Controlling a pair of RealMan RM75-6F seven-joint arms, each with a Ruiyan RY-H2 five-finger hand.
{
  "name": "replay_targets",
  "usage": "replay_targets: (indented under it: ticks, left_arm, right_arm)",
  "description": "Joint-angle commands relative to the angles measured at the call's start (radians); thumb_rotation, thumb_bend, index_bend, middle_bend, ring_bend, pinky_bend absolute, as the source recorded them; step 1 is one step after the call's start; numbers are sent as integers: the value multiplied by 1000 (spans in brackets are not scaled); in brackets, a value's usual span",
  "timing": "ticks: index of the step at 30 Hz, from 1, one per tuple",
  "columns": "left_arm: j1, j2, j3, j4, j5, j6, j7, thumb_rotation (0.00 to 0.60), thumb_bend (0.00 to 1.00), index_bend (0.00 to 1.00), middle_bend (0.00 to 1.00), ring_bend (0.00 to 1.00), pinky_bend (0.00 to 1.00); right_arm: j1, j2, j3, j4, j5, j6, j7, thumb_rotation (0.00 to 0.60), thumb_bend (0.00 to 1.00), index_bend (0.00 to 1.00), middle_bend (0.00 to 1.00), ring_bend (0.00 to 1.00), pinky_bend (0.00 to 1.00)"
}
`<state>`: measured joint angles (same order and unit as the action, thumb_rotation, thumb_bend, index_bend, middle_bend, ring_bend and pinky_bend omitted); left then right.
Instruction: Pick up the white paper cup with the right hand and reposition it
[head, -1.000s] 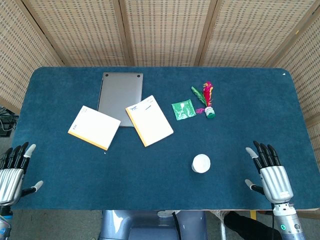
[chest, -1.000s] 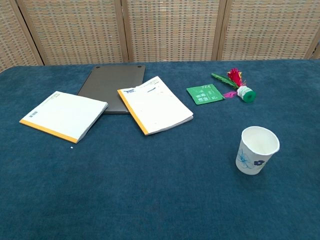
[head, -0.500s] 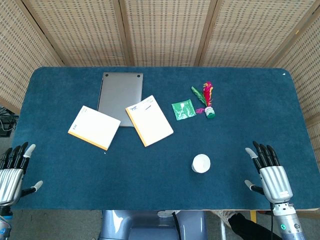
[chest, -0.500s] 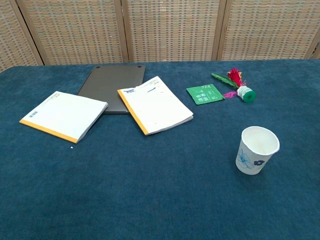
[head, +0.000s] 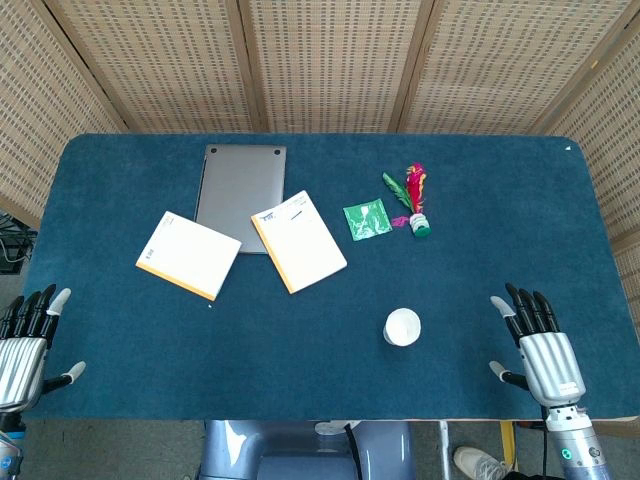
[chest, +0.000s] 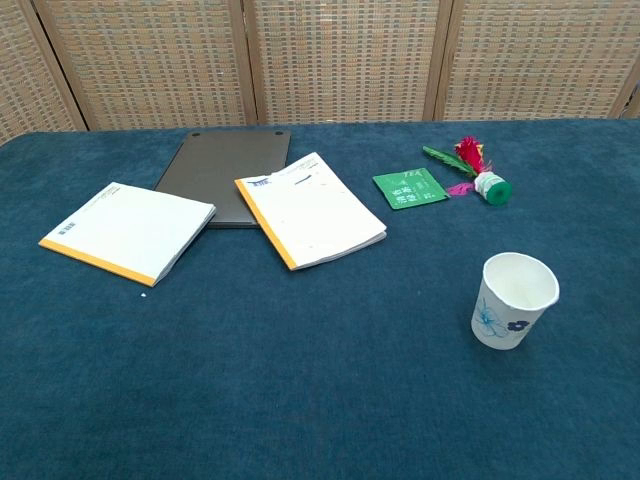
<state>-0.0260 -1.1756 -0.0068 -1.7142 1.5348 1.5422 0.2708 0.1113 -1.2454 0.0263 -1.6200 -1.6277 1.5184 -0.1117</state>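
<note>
White paper cup (chest: 514, 300) upright; blue flower print; empty.

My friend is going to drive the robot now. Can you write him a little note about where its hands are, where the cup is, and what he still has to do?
Left hand: open, empty, at the table's near left corner.
Right hand: open, empty, near the front edge, to the right of the cup and apart from it.
White paper cup: upright, empty, standing alone on the blue table, nearer than the green packet and the feather toy.
Done: nothing yet; the cup is untouched.
Left: bring the right hand to the cup, grasp it, lift it and set it down in a new spot.
</note>
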Motion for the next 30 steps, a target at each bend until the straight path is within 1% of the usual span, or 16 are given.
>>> replay_targets:
  ticks: [1, 3, 8, 10, 13, 18, 21, 25, 30]
  left_arm:
    - [0, 0, 0, -1, -1, -1, 1, 600, 131, 0, 0, 0, 0]
    - [0, 1, 0, -3, -1, -1, 2, 600, 132, 0, 0, 0, 0]
    - [1, 2, -1, -5, -2, 0, 2, 600, 134, 0, 0, 0, 0]
    - [1, 3, -3, -6, -4, 2, -1, 600, 134, 0, 0, 0, 0]
    - [1, 5, -3, -5, -6, 0, -7, 600, 134, 0, 0, 0, 0]
    - [-2, 5, -3, -2, -8, -7, -13, 600, 134, 0, 0, 0, 0]
    - [-4, 4, -4, 0, -11, -12, -16, 600, 134, 0, 0, 0, 0]
    - [-9, 4, -5, 2, -16, -21, -16, 600, 134, 0, 0, 0, 0]
    - [-11, 2, -4, 3, -19, -28, -15, 600, 135, 0, 0, 0, 0]
  right_arm:
    - [1, 3, -3, -6, -4, -3, 5, 600, 126, 0, 0, 0, 0]
    - [7, 8, -5, -23, -4, -15, 11, 600, 126, 14, 0, 0, 0]
    - [42, 14, 7, -88, -3, -66, -11, 600, 123, 130, 0, 0, 0]
    - [66, 11, 18, -123, 6, -102, -50, 600, 127, 155, 0, 0, 0]
    - [99, -3, 34, -167, 26, -153, -122, 600, 158, 176, 0, 0, 0]
    - [142, -45, 48, -220, 84, -234, -236, 600, 205, 188, 0, 0, 0]
    - [163, -63, 57, -239, 120, -271, -281, 600, 209, 183, 0, 0, 0]
    - [198, -93, 77, -273, 201, -323, -368, 600, 210, 176, 0, 0, 0]
    - [243, -137, 102, -275, 284, -363, -450, 600, 213, 182, 0, 0, 0]
